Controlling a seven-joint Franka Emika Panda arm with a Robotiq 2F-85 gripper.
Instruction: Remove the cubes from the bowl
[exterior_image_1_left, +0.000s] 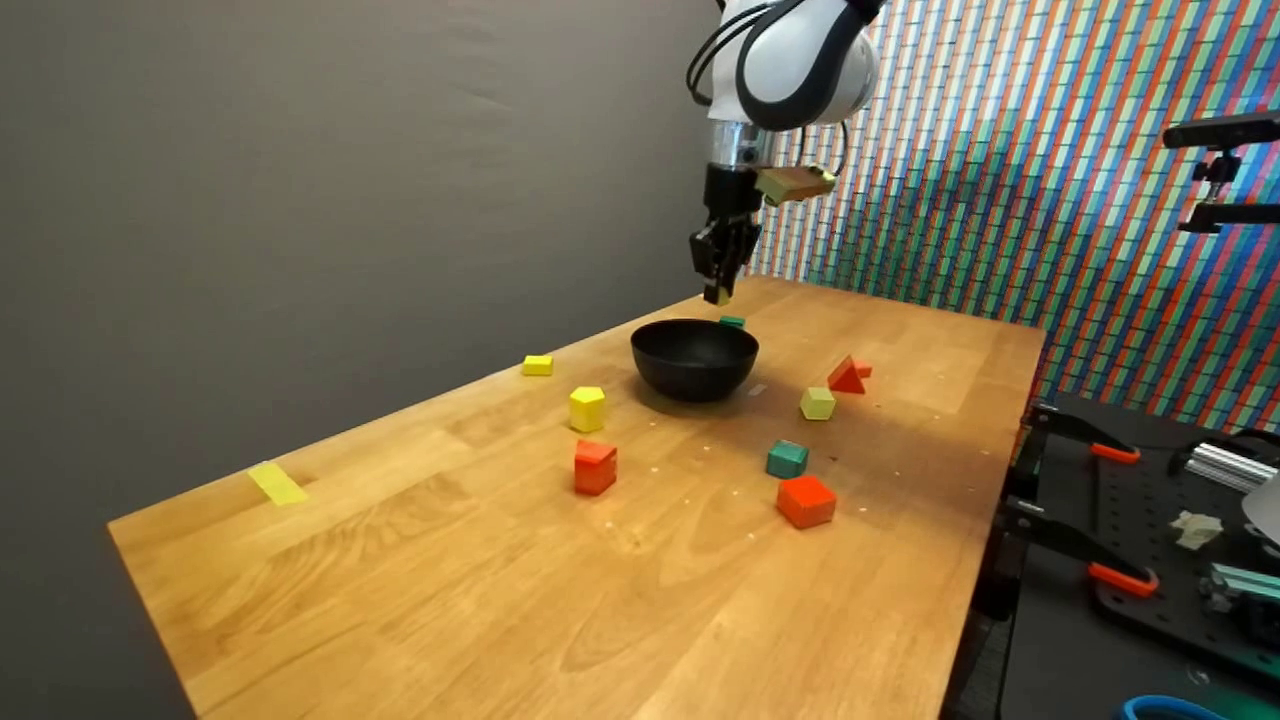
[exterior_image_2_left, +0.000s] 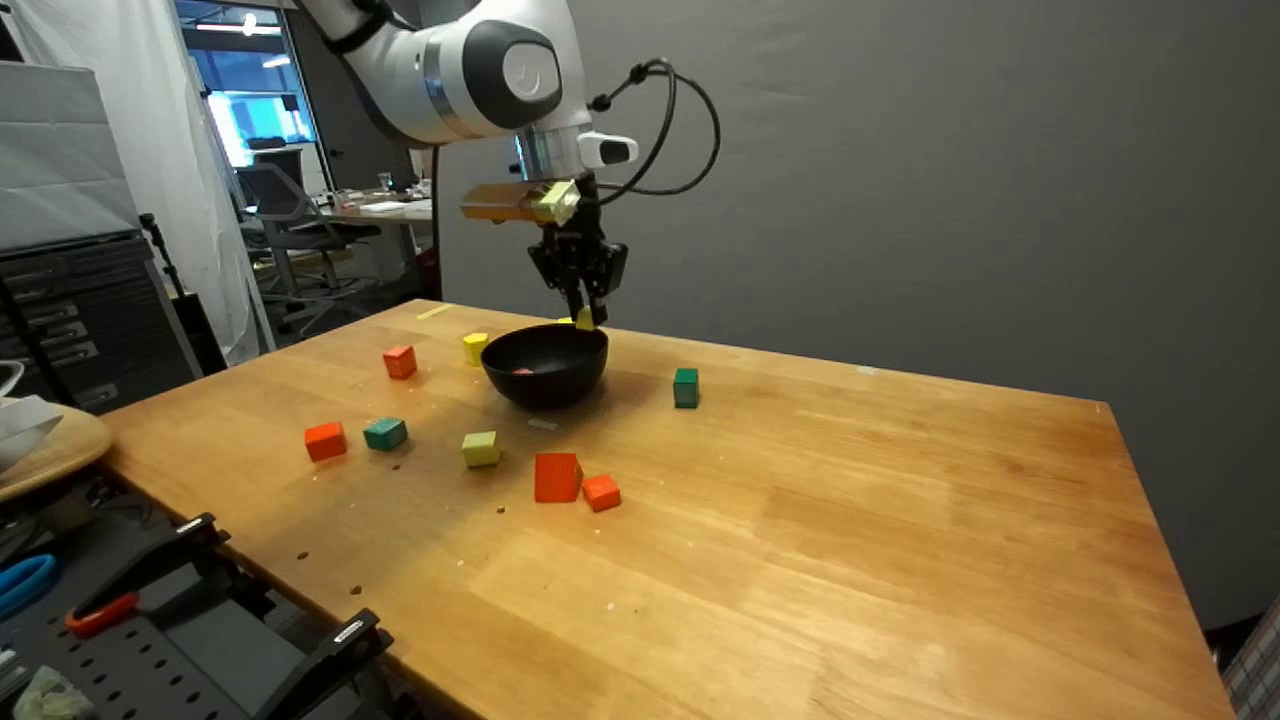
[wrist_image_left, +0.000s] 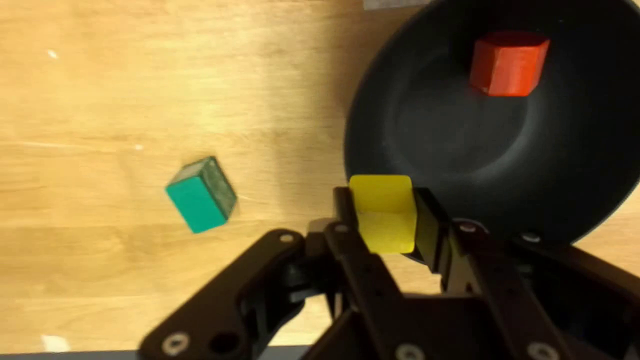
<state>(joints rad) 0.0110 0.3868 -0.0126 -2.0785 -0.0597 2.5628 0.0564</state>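
Wrist view: grips a yellow cube (wrist_image_left: 383, 206) between the fingers (wrist_image_left: 431, 225) of the gripper (wrist_image_left: 384, 220), above the rim of the bowl (wrist_image_left: 460, 130) and apart from it. Has a red cube (wrist_image_left: 511, 65) lower down, inside the bowl, and a green block (wrist_image_left: 201, 197) nearby on the table (wrist_image_left: 125, 90). Shows farther from the gripper, in an exterior view, a yellow prism (exterior_image_1_left: 587, 409) past the bowl, a yellow-green cube (exterior_image_1_left: 817, 403), and a red wedge (exterior_image_1_left: 847, 376) beside a small red block (exterior_image_1_left: 865, 370). Shows well away from the gripper another green block (exterior_image_1_left: 787, 459), an orange-red block (exterior_image_1_left: 806, 501) and a red block (exterior_image_1_left: 595, 467), then, farthest of these, yellow tape (exterior_image_1_left: 278, 483).
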